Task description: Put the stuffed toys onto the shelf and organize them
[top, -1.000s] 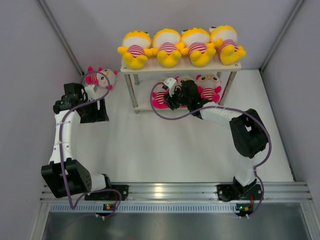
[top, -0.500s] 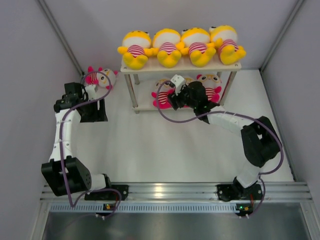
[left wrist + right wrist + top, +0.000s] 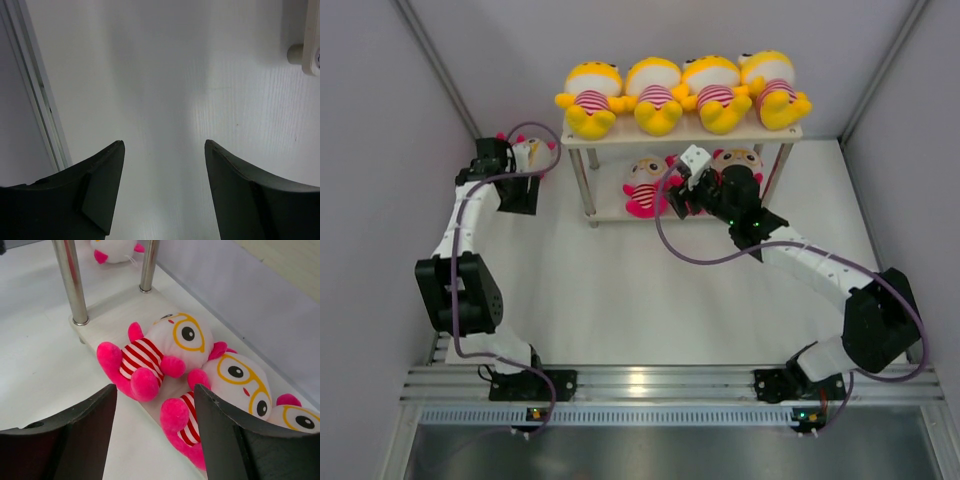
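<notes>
Four yellow stuffed toys (image 3: pixel 682 95) lie in a row on the shelf's top board (image 3: pixel 620 136). On the lower board (image 3: pixel 115 310) lie three pink-limbed toys: one at the left (image 3: pixel 160 352), also in the top view (image 3: pixel 645 183), a middle one (image 3: pixel 227 387) and a right one (image 3: pixel 297 415). My right gripper (image 3: pixel 155 390) is open and empty just in front of the left two (image 3: pixel 678 197). A fourth pink toy (image 3: pixel 532 152) lies on the table left of the shelf (image 3: pixel 112 250). My left gripper (image 3: pixel 520 192) is open and empty beside it over bare table (image 3: pixel 164 145); its own view misses the toy.
The shelf's metal legs (image 3: pixel 70 282) stand just left of the pink toys. A side wall with a metal rail (image 3: pixel 35 100) runs close to the left gripper. The shelf's corner foot (image 3: pixel 300 50) shows at the right edge of the left wrist view.
My left arm has moved a little closer to the pink toy by the wall. My right arm has stretched out rightward, uncovering the left pink toy on the lower board.
</notes>
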`<state>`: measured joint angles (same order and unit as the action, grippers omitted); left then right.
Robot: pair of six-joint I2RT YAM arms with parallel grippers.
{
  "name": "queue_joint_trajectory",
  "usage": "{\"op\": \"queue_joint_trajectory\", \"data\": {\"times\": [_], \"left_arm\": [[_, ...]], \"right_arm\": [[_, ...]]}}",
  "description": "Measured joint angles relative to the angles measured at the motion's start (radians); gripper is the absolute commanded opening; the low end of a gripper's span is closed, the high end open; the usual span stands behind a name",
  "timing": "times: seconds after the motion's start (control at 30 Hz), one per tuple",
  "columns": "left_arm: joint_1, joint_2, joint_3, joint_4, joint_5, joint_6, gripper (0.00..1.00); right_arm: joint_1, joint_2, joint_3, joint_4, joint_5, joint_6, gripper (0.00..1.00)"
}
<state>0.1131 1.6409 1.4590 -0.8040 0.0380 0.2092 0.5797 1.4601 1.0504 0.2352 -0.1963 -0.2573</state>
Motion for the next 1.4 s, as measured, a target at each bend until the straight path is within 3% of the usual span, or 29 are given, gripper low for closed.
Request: {"op": "queue_joint_trajectory", "data": {"times": [0.17,0.53,0.67,0.8,1.2,1.23,1.27,1.33,1.4], "left_arm": [[-0.002,0.104,0.06,0.076,-0.003,0.01,0.66],[-0.045,0.307,0.114,0.376,-0.143,0.108,0.7],[-0.056,0.423,0.239,0.458,-0.196,0.149,0.81],[-0.057,0.513,0.359,0.493,-0.163,0.15,0.88],[-0.031,0.813,0.685,0.512,-0.118,-0.003,0.91],[-0.029,0.829,0.698,0.512,-0.128,-0.007,0.88],[-0.027,0.841,0.708,0.512,-0.138,-0.011,0.73],[-0.023,0.856,0.721,0.512,-0.16,-0.02,0.55],[-0.019,0.858,0.721,0.512,-0.171,-0.029,0.16]], "right_arm": [[0.002,-0.051,-0.005,-0.027,-0.004,0.001,0.63],[0.029,-0.186,-0.005,-0.055,-0.01,0.021,0.65],[0.035,-0.193,-0.01,-0.072,-0.003,0.023,0.65],[0.043,-0.196,-0.016,-0.107,0.032,0.023,0.65],[0.068,-0.194,-0.016,-0.179,0.1,0.023,0.65],[0.069,-0.194,-0.016,-0.182,0.103,0.023,0.65],[0.071,-0.194,-0.016,-0.185,0.106,0.023,0.65],[0.073,-0.194,-0.016,-0.195,0.11,0.023,0.65],[0.077,-0.194,-0.016,-0.203,0.114,0.023,0.65]]}}
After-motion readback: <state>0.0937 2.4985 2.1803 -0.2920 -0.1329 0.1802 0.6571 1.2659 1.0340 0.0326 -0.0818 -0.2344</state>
